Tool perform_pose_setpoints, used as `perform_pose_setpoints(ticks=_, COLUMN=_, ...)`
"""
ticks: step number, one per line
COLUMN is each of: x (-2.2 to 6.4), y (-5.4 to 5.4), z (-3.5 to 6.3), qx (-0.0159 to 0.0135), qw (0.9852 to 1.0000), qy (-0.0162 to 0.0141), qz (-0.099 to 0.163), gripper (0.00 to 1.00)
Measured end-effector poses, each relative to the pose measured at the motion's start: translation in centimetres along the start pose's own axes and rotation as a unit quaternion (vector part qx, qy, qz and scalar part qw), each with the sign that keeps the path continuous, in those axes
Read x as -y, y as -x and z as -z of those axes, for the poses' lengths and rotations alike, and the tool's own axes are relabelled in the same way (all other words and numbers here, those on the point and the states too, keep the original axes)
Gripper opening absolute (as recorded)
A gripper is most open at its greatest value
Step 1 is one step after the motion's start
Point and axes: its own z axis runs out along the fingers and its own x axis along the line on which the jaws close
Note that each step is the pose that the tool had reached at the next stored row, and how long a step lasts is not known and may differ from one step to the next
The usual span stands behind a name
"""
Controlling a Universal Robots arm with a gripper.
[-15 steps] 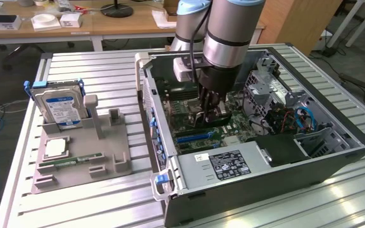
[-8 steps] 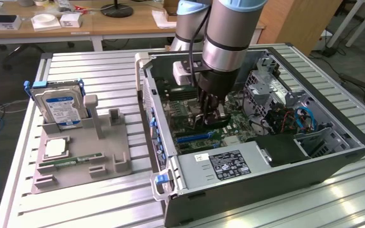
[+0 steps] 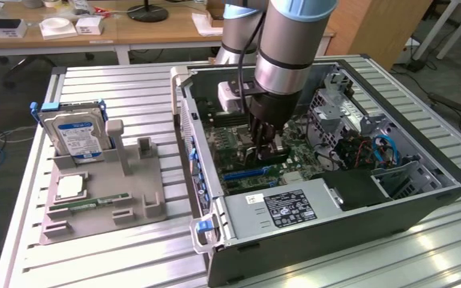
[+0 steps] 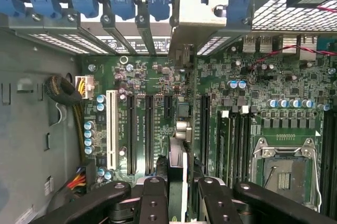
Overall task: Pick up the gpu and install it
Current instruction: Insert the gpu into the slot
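Note:
My gripper [image 3: 261,149] reaches down into the open computer case [image 3: 422,198], over the green motherboard [image 4: 158,77]. Its fingers [image 4: 155,195] are shut on the gpu [image 4: 178,158], a thin dark card seen edge-on in the wrist view. The card stands upright between the long expansion slots. Its silvery end bracket [image 4: 197,21] lies against the slotted rear wall of the case, beside the blue latches. In the exterior view the gpu [image 3: 269,157] is a dark piece just under the fingers, above the blue slot [image 3: 251,174]. I cannot tell whether its edge sits in a slot.
On the exterior view's left, a grey holder [image 3: 102,198] carries a silver hard drive with a blue label [image 3: 74,135], a green RAM stick [image 3: 94,204] and a square chip [image 3: 70,186]. Inside the case are the power supply [image 3: 295,207], drive cage [image 3: 338,111], processor socket [image 4: 281,174] and white slot [image 4: 111,129].

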Motion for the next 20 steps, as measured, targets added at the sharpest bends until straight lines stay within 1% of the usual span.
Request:
perform_pose_setpoints(ticks=8, x=0.0, y=0.0, z=-0.73, qx=0.0, qw=1.0, qy=0.0, qz=0.0, gripper=0.27)
perform_pose_setpoints(ticks=20, x=-0.02, y=0.15, z=-0.83, qx=0.0, qw=1.0, qy=0.0, qz=0.0, gripper=0.27)
